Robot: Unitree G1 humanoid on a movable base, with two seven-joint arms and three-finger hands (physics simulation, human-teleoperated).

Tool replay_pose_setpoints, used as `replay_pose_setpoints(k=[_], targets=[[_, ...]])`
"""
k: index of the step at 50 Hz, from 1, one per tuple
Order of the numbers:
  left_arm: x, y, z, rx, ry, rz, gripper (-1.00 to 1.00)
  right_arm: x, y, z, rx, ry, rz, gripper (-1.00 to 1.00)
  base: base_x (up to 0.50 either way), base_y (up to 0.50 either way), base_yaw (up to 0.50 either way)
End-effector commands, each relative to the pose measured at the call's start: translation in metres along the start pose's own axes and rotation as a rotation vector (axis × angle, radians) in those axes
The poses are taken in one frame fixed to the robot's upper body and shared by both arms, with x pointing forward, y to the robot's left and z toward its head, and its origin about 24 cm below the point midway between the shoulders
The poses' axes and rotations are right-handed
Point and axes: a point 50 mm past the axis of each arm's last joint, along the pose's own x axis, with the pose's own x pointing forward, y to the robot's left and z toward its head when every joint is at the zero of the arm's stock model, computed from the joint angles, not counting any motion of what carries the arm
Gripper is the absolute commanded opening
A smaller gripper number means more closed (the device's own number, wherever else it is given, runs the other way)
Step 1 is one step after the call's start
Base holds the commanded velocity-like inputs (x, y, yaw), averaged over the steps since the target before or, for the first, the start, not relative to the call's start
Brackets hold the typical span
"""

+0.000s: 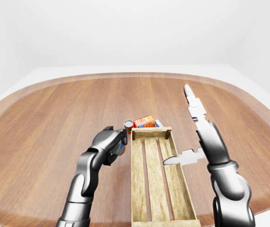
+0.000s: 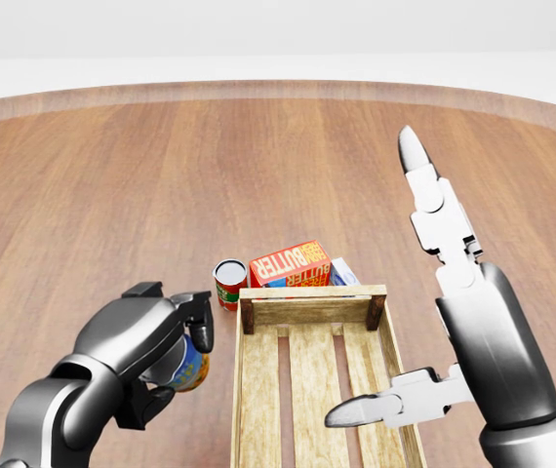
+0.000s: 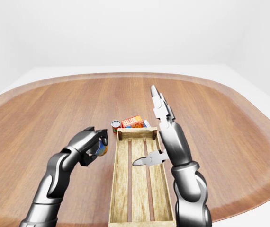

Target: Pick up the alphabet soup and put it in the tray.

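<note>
The alphabet soup (image 2: 193,368) is a can with a blue and orange label; only a strip of it shows between the fingers. My left hand (image 2: 166,359) is shut round it and holds it off the table, just left of the wooden tray (image 2: 312,292). The tray is a slatted crate with nothing in it, running from the head view's middle to its bottom edge. My right hand (image 2: 387,292) is open, its fingers (image 2: 422,185) pointing up and its thumb (image 2: 356,413) stretched over the tray's right side.
A red can (image 2: 229,281) stands on the round wooden table (image 2: 112,195) by the tray's top left corner. A red butter box (image 2: 290,263) and a blue-white box (image 2: 344,271) lie just beyond the tray's top rim.
</note>
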Motion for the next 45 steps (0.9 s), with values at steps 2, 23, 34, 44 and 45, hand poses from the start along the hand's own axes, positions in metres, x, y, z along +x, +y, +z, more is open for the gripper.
replay_pose_setpoints(k=[2, 23, 34, 44, 45], targets=[[-0.012, 0.019, 0.015, 0.003, -0.054, 0.069, -1.0, 0.0, -0.002, 0.0, -0.002, -0.001, -0.004, 1.0, 0.0, 0.0, 0.0], [-0.032, 0.051, 0.05, 0.035, -0.145, 0.165, -1.0, 0.0, -0.003, 0.001, -0.007, -0.007, -0.008, 1.0, 0.0, 0.0, 0.0], [-0.037, 0.06, 0.067, 0.049, -0.193, 0.221, -1.0, -0.001, -0.004, 0.004, -0.011, -0.016, -0.012, 1.0, 0.0, 0.0, 0.0], [-0.039, 0.059, 0.08, 0.056, -0.232, 0.231, -1.0, -0.002, -0.005, 0.005, -0.013, -0.02, -0.013, 1.0, 0.0, 0.0, 0.0], [-0.039, 0.059, 0.081, 0.057, -0.233, 0.229, -1.0, -0.002, -0.005, 0.005, -0.013, -0.02, -0.013, 1.0, 0.0, 0.0, 0.0]])
